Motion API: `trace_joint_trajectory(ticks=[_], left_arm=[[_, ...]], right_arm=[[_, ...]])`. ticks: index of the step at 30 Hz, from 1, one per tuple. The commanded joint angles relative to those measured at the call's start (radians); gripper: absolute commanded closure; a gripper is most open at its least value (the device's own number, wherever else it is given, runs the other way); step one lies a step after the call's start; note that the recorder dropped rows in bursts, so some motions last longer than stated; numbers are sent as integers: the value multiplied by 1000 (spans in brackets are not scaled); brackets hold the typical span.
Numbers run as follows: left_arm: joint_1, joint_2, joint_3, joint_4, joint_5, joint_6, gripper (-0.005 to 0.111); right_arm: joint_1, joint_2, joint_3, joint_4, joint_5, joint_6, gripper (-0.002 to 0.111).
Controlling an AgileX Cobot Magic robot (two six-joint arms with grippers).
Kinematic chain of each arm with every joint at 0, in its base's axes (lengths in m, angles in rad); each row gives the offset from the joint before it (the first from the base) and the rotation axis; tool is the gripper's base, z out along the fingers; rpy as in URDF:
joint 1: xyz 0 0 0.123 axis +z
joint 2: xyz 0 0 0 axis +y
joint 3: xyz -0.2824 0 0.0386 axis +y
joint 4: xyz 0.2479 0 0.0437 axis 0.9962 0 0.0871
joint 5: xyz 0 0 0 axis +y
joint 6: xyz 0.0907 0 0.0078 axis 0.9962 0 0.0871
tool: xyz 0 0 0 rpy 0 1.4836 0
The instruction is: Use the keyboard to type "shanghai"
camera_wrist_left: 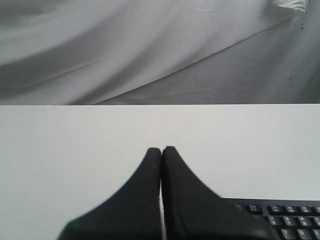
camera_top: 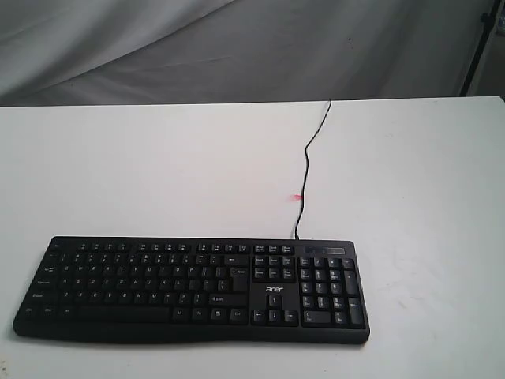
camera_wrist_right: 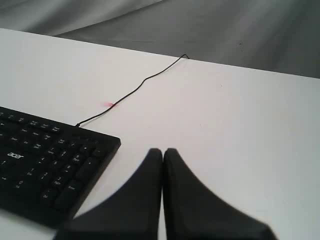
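A wide black keyboard (camera_top: 189, 288) with white legends and an "acer" logo lies flat near the table's front edge. Its thin black cable (camera_top: 308, 158) runs back to the table's far edge. No arm shows in the exterior view. In the left wrist view my left gripper (camera_wrist_left: 161, 149) is shut with nothing in it, over bare table beside the keyboard's (camera_wrist_left: 280, 220) corner. In the right wrist view my right gripper (camera_wrist_right: 163, 150) is shut and empty, beside the number-pad end of the keyboard (camera_wrist_right: 45, 165), apart from it.
The white table (camera_top: 410, 181) ends at a far edge in front of a grey cloth backdrop (camera_top: 237, 47). A small red mark (camera_top: 297, 197) sits on the cable behind the keyboard. A dark stand leg (camera_top: 480, 47) rises at the far right.
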Motion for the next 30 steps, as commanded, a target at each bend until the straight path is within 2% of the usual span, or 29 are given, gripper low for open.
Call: trace_joint_trajectory(ticks=[1, 11, 30], left_arm=[[-4, 3, 1, -4, -3, -1, 106], [-4, 3, 1, -4, -3, -1, 106], [-4, 3, 1, -4, -3, -1, 106]], right_arm=[[-7, -5, 4, -8, -2, -5, 108], [-7, -5, 4, -6, -38, -5, 108], [-7, -5, 4, 0, -637, -5, 108]])
